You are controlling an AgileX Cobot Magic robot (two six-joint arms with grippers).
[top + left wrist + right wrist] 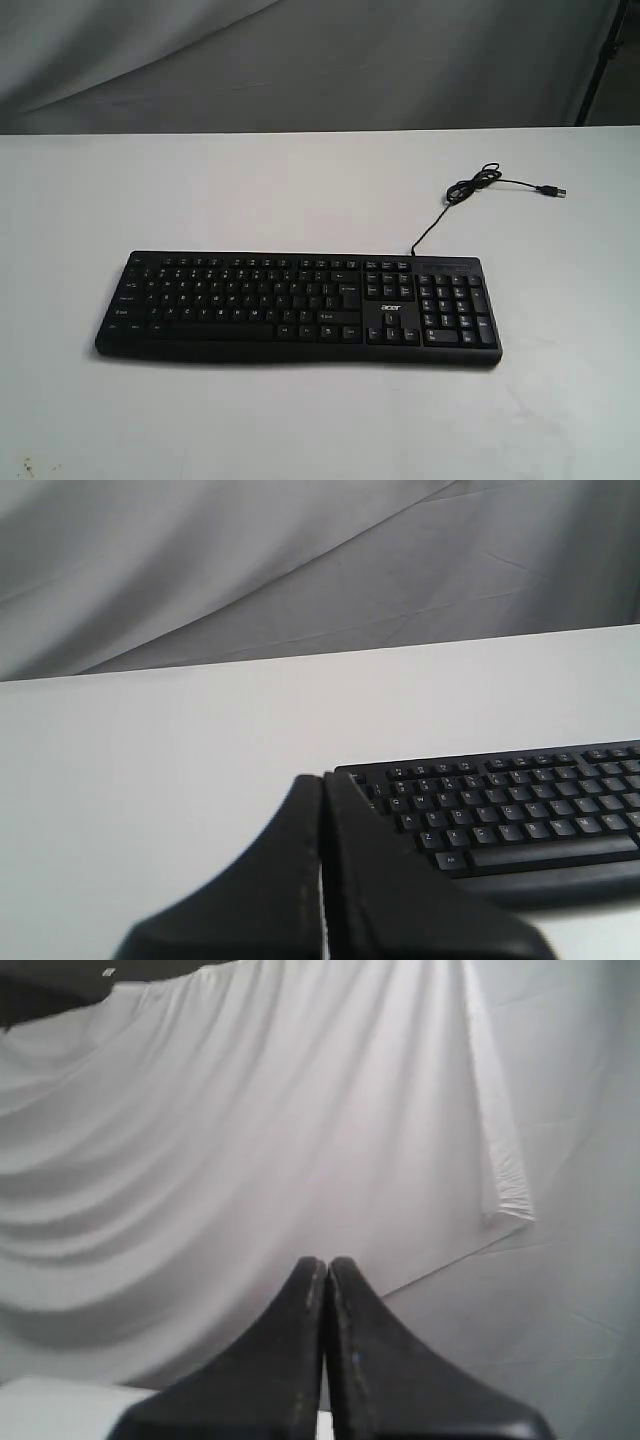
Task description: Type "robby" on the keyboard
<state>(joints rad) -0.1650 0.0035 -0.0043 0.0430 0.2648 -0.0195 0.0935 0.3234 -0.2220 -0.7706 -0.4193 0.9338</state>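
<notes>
The long black keyboard (pixel 297 305) lies flat on the white table, number pad at the right, white "acer" logo above the arrow keys. Its thin black cable (pixel 470 190) curls away behind it to a loose USB plug. Neither arm shows in the exterior view. In the left wrist view my left gripper (pixel 322 780) is shut, empty, its tips held off the keyboard's (pixel 510 815) left end, apart from the keys. My right gripper (pixel 326 1263) is shut too, empty, and faces the grey backdrop; no keyboard shows in that view.
The white table (pixel 300 190) spreads wide around the keyboard. A grey cloth backdrop (pixel 300 60) hangs behind the far edge. A dark stand leg (pixel 600 60) rises at the back right.
</notes>
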